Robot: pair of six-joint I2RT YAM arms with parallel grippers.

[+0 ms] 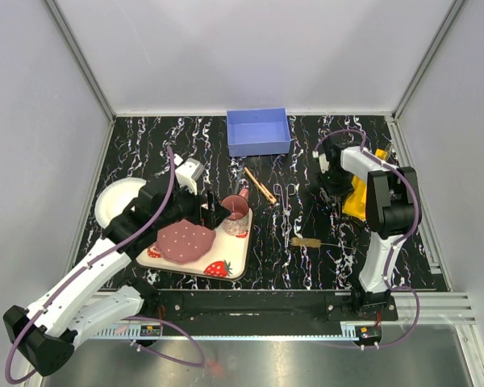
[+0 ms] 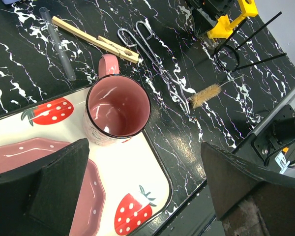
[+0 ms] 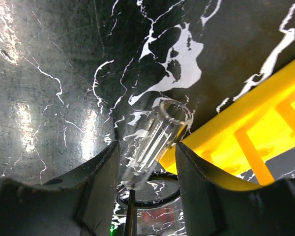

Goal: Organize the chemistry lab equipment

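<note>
My right gripper (image 1: 336, 193) (image 3: 147, 145) is low over the table beside the yellow holed rack (image 1: 361, 192) (image 3: 258, 130). It is open, with its fingers straddling a clear glass test tube (image 3: 155, 140) with small gaps on both sides. The tube's mouth lies against the rack. My left gripper (image 1: 214, 211) (image 2: 145, 145) is open and empty above the strawberry tray (image 2: 137, 182). Beyond the pink cup (image 2: 117, 109) lie the wooden clamp (image 1: 260, 185) (image 2: 96, 39), metal forceps (image 1: 284, 196) (image 2: 155, 54), bristle brush (image 1: 306, 242) (image 2: 205, 95), a second clear tube (image 2: 59, 42) and thin dark rods with a ring (image 2: 226, 56).
A blue open box (image 1: 258, 131) stands at the back centre. A white bowl (image 1: 113, 201) sits at the left, partly under my left arm. The tray also holds a pink plate (image 1: 184, 240). White walls close in the table on three sides.
</note>
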